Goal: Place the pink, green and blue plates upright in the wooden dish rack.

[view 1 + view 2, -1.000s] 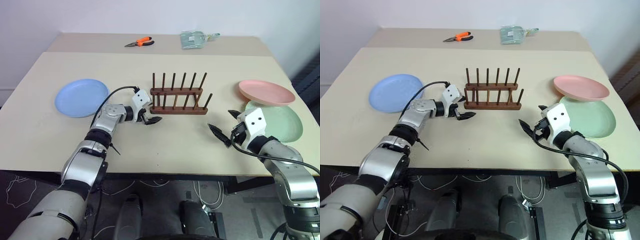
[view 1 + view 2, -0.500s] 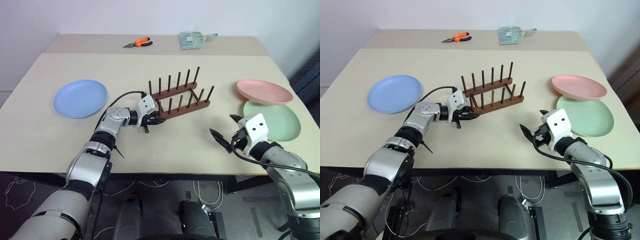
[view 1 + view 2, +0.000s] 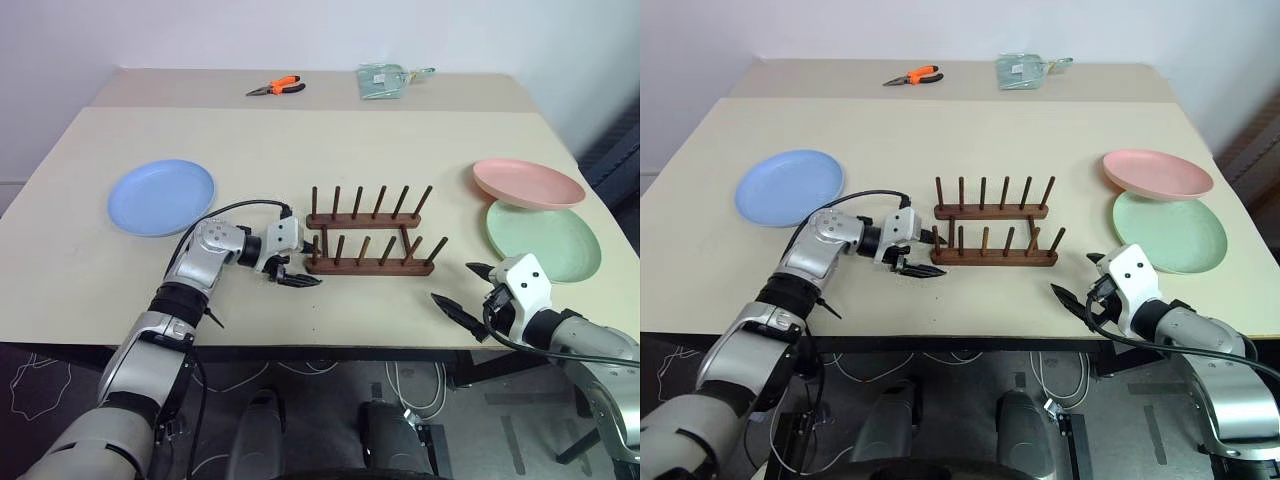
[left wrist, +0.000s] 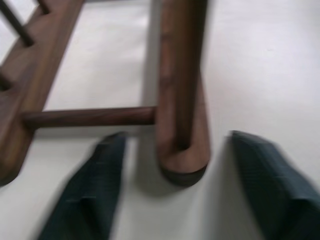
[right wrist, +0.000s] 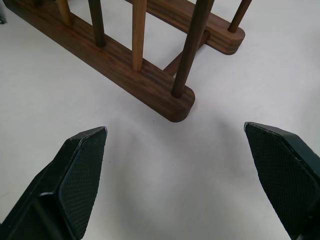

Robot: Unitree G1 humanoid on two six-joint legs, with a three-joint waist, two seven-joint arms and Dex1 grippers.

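A two-armed robot faces a beige table [image 3: 330,150] with a wooden dish rack [image 3: 369,243] standing empty near the middle, two rows of thin pegs on dark base rails. The left gripper [image 3: 284,271] sits at the rack's left end with its fingers spread; the wrist view shows one rail end lying between them, apparently just released. The right gripper [image 3: 463,292], fingers also spread and holding nothing, hangs low near the table's front edge, a little apart from the rack's right end. The blue plate [image 3: 161,196] lies flat well to the left of the rack. The pink plate [image 3: 528,183] rests at the far right, its near edge overlapping the green plate [image 3: 545,239], which lies flat just in front of it. No plate is in the rack yet, so the task looks barely started, and the step in hand appears to be settling the rack's position. To do it well, the left gripper should back straight away from the rail without nudging it. Orange pliers [image 3: 277,86] and a clear packet [image 3: 386,78] lie at the table's far side.
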